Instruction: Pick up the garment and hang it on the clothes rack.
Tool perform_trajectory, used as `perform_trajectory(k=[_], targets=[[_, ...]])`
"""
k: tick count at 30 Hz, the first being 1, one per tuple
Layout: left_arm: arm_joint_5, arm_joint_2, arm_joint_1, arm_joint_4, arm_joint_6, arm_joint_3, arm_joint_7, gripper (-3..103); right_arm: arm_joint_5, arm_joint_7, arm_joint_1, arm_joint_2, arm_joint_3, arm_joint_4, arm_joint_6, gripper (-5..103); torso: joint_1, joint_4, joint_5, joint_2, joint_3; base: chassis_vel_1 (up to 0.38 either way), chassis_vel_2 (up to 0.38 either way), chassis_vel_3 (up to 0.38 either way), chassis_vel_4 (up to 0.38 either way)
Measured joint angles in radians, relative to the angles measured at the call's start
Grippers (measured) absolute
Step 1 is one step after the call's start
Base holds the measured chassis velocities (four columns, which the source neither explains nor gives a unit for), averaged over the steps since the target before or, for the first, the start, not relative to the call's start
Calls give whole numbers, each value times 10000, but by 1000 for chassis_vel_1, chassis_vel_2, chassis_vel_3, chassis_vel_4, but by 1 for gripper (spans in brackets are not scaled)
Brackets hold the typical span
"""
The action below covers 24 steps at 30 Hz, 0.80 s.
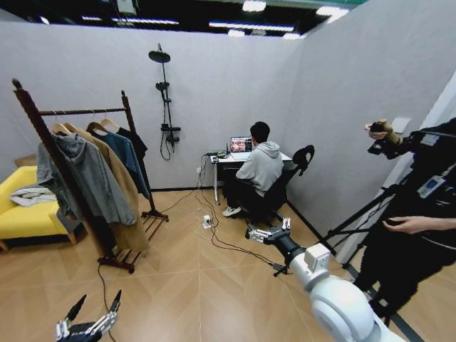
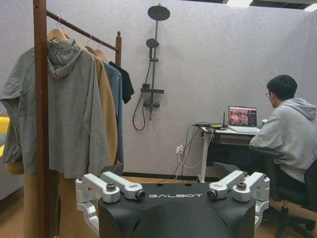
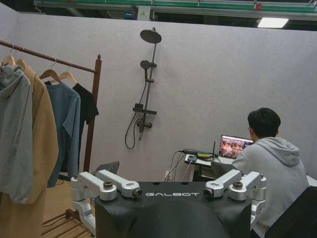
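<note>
garment (image 1: 135, 140) hung on clothes rack (image 1: 85, 112), far end of bar | left gripper (image 1: 92, 311) low, spread wide, empty | right gripper (image 1: 271, 233) extended forward, spread wide, empty

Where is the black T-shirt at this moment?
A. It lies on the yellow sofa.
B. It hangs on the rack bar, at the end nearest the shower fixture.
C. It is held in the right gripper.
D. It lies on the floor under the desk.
B: the black T-shirt hangs on the bar of the clothes rack, last in the row, beside the teal-blue shirt, while both the left gripper and right gripper are empty.
</note>
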Motion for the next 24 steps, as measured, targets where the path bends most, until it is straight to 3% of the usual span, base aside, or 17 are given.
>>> perform_trajectory(k=[24], targets=[[0,0,0,0,0,0,0,100,-12,-53,88,41,-94,-211,117,100,-1,-1,0,1,-1,0,0,0,0]])
